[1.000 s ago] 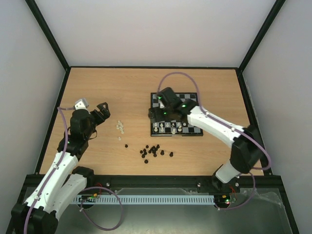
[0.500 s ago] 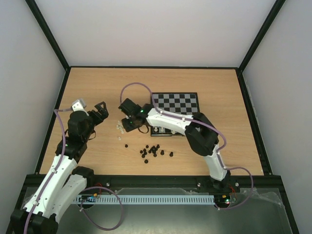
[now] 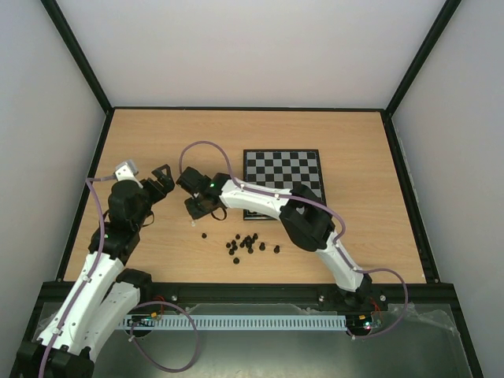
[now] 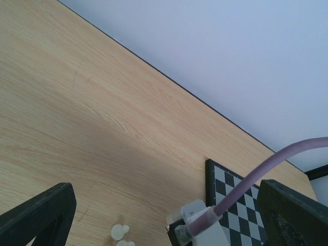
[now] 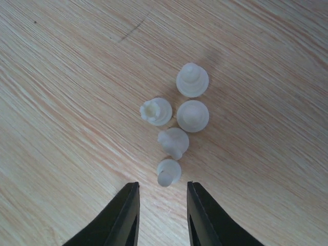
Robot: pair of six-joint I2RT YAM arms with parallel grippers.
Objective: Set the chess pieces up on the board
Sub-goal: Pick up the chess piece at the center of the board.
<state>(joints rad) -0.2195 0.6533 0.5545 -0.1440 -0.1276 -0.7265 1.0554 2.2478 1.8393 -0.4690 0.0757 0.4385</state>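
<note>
So the right claw is parked straight over the little bunch of white pieces, out on the bare wood just off the board's near left corner. There are five of them, packed close together. The closest one sits right in front of the fingertips, lined up with the gap but not inside it. The jaws are only a little apart with nothing between them, so it's released and not gripping anything.

From above, the right arm reaches sideways from its base and passes over the near edge of the board. I can't tell what's standing on that row. The board lies flat, right of the middle of the table and closer to the far edge, and the squares I can see are bare.

One more white piece sits alone a bit nearer the front edge. The black pieces are scattered in front of the board, towards the near edge.

The left claw hangs near the left edge, beside the white bunch, spread wide and holding nothing.
</note>
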